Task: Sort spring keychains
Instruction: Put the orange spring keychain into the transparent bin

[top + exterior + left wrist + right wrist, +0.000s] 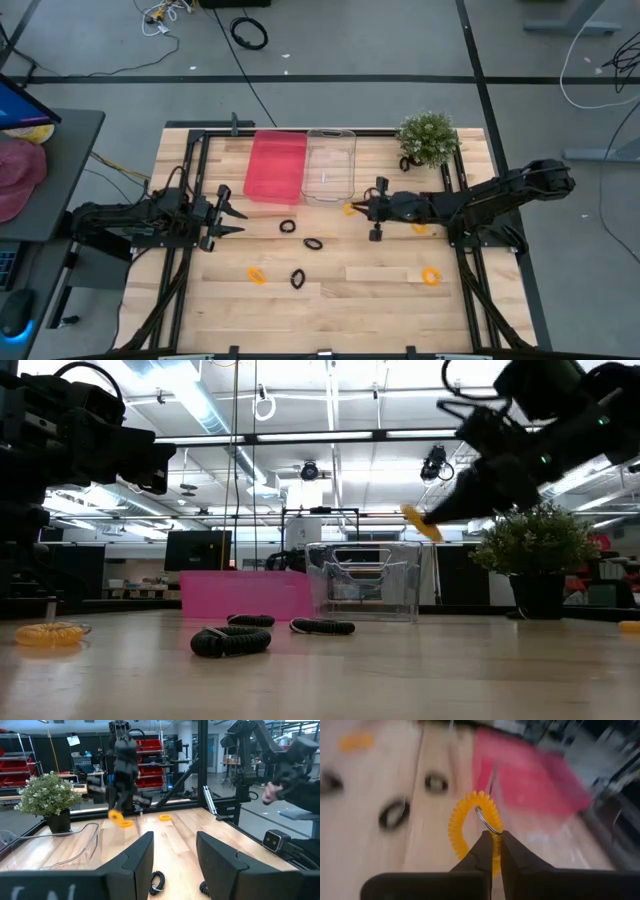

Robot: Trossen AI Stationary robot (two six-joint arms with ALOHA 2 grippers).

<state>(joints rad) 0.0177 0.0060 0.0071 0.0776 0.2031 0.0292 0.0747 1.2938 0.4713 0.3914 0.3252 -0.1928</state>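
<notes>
My right gripper [496, 845] is shut on an orange spring keychain [470, 830] and holds it above the table, just in front of the clear bin [330, 165]. A red bin [275, 167] stands next to the clear one, on its left. Three black keychains [288, 227] [314, 243] [298, 278] lie flat on the wood mid-table. Orange ones [257, 274] [430, 276] lie nearer the front edge. My left gripper [235, 210] waits open at the table's left, with nothing between its fingers. My right gripper pinches the orange keychain's coil beside its small metal ring [487, 822] between its two fingertips [482, 851]. The fingers come from the table's right, slanting a little downward. The loop [422, 523] sticks out past the fingertips, lifted clear of the table.
A potted plant [428, 138] stands at the far right corner, behind my right arm. Another orange keychain [420, 228] lies under that arm. Black frame rails run along the table's left and right sides. A large black cable coil [250, 33] lies on the floor beyond.
</notes>
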